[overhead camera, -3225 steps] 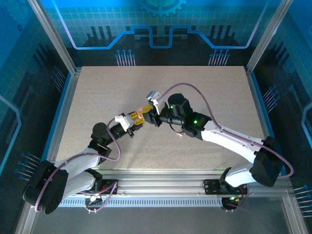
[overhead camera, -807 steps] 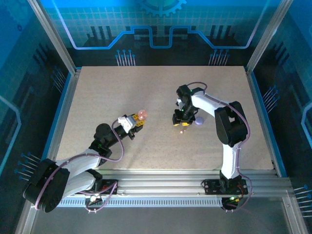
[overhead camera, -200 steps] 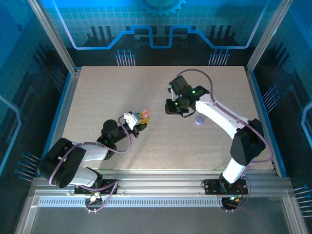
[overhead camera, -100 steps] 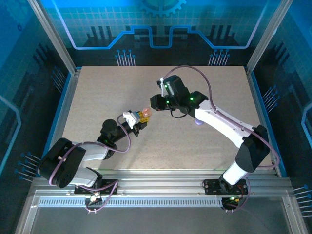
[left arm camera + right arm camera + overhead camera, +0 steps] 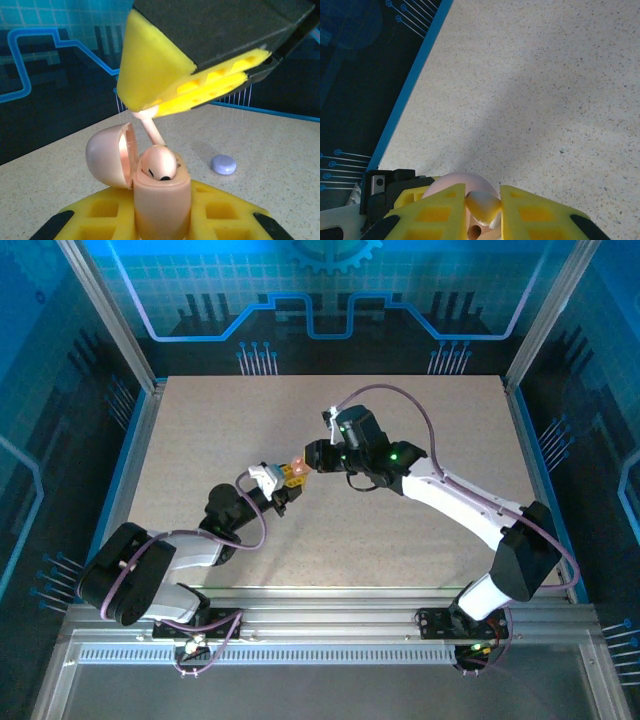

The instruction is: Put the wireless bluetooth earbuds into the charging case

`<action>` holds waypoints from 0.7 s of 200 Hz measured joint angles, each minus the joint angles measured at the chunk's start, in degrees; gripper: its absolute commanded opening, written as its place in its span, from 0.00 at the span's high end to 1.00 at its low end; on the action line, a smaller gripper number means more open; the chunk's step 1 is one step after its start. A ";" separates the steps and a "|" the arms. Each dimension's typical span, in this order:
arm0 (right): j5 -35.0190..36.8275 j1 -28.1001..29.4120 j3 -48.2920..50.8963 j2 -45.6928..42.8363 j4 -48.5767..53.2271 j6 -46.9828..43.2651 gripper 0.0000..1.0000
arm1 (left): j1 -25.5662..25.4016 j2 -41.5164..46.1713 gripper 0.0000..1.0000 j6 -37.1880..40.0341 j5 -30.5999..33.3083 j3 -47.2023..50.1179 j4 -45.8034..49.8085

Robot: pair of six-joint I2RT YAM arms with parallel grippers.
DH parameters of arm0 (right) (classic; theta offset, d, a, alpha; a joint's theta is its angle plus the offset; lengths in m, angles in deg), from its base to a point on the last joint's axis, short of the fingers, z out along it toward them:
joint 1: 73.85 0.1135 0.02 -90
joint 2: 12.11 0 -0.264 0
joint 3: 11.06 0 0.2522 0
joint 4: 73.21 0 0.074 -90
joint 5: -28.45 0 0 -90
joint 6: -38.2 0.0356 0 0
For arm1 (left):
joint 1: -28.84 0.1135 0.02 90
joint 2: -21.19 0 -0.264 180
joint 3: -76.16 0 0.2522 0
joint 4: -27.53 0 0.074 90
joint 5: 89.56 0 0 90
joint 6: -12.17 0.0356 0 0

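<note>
One pink earbud (image 5: 159, 164) and its case are in play right now. My right jaws are clenched on its rounded head from above, and its stem's tip sits at the mouth of the pink case (image 5: 162, 202). My left jaws grasp that case and hold it up off the tabletop (image 5: 400, 560), a little left of the middle. The lid (image 5: 107, 155) stands hinged open on the left side, close against the bud. I can't tell whether the tip has entered the socket or is only resting on the rim. My main worry is the angle. The stem leans, so if I push down like this its tip could jam against the socket edge or lever the case round in the left jaws' grip. If I let go too soon, the bud may tip out and fall to the tabletop. The right jaws could also knock the lid shut as they pull away. The lilac case (image 5: 223, 164) lies well off to the right and is no hazard. A second ago the right arm (image 5: 450, 495) was just to the right of the held case. It has since swung left and brought the bud to it, while the left arm has barely shifted.
</note>
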 measured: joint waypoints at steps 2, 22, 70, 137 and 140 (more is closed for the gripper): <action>-0.04 0.02 0.04 -0.02 -0.15 0.02 0.79 | 0.00 0.00 0.78 -0.20 0.07 0.00 -0.07; -0.13 0.09 0.63 -0.46 -1.40 0.70 0.79 | 0.00 0.00 0.78 -0.94 0.61 -0.02 -0.68; -0.13 0.11 2.12 -1.86 -3.21 1.77 0.79 | 0.00 0.00 0.78 -2.27 1.70 -0.02 -1.20; -0.57 0.48 3.08 -2.67 -5.62 2.97 0.79 | 0.00 0.00 0.78 -2.93 2.38 -0.02 -2.64; -0.59 0.48 3.08 -2.67 -5.75 2.97 0.79 | 0.00 0.00 0.78 -2.99 2.36 -0.02 -2.73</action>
